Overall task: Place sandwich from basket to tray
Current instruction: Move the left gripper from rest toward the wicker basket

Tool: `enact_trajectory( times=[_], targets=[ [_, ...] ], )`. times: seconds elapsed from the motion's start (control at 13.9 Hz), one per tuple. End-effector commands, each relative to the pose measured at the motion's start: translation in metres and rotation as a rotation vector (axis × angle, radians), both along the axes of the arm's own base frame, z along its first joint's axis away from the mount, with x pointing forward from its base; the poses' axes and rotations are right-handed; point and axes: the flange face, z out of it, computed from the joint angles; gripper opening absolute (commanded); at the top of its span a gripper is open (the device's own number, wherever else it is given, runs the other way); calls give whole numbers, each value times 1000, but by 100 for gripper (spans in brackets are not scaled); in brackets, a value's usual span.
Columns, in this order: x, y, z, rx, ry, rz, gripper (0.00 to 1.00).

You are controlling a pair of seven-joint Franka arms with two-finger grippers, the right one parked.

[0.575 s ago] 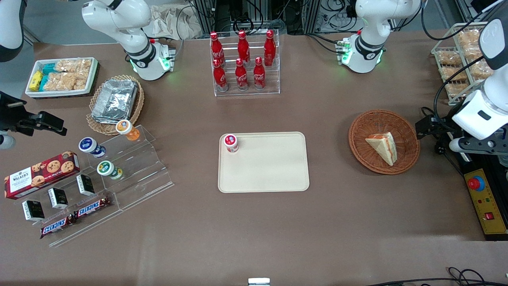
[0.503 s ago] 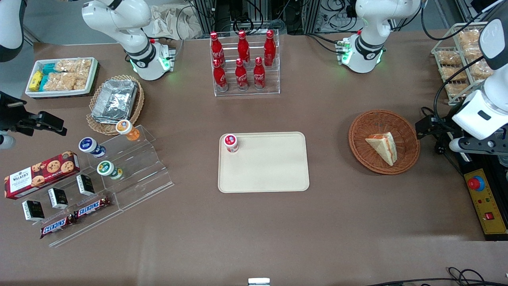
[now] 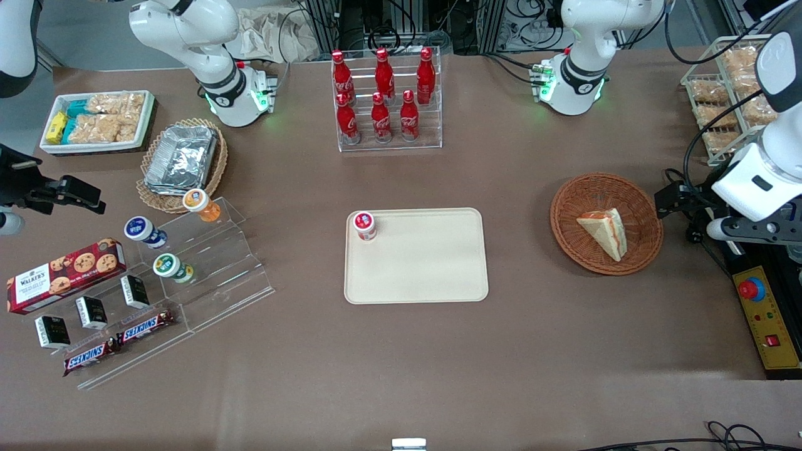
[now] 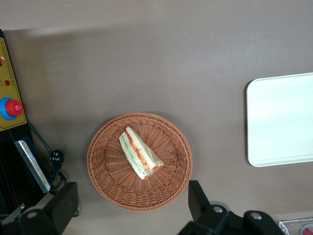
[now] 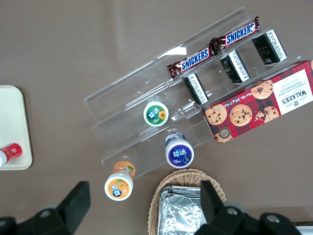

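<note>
A wide brown table (image 3: pixel 401 351) fills the room's middle, with cable-hung metal racks along its farthest edge. On it, near the centre, lies the cream tray (image 3: pixel 426 269), flat and bare except for a small red-capped cup (image 3: pixel 364 225) standing in one corner. Toward the working arm's end sits the round reddish-brown basket (image 3: pixel 579 250), well apart from the tray. The left gripper (image 4: pixel 132 210) hangs above the table at that end, just beside the basket's rim on the side away from the tray; its two dark fingers (image 4: pixel 198 198) stand wide apart, holding nothing, and the basket lies below the wide gap between them. The sandwich (image 3: pixel 605 232) rests in the basket's bowl, clear of both fingers. It is a white wedge propped on its edge, its long axis running on a diagonal across the bowl, one end aimed toward the camera's side of the table. Its cut edge, striped red-orange and green, faces up. A yellow control box (image 3: pixel 767 322) with a red button lies nearer the camera than the gripper.
</note>
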Motion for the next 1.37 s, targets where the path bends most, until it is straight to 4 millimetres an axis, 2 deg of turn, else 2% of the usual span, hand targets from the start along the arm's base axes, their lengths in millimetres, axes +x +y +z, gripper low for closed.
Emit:
enact_trajectory(
  times=[0.0, 0.36, 0.72, 0.86, 1.08, 1.29],
  targets=[
    [2, -3, 4, -3, 9, -20, 100],
    [-3, -1, 10, -5, 7, 1, 100],
    [-27, -4, 31, 3, 22, -1, 100],
    [-43, -4, 30, 9, 30, -1, 100],
    [-66, -5, 15, 15, 22, -1, 100],
    [-93, -4, -21, 0, -27, 30, 100]
  ],
)
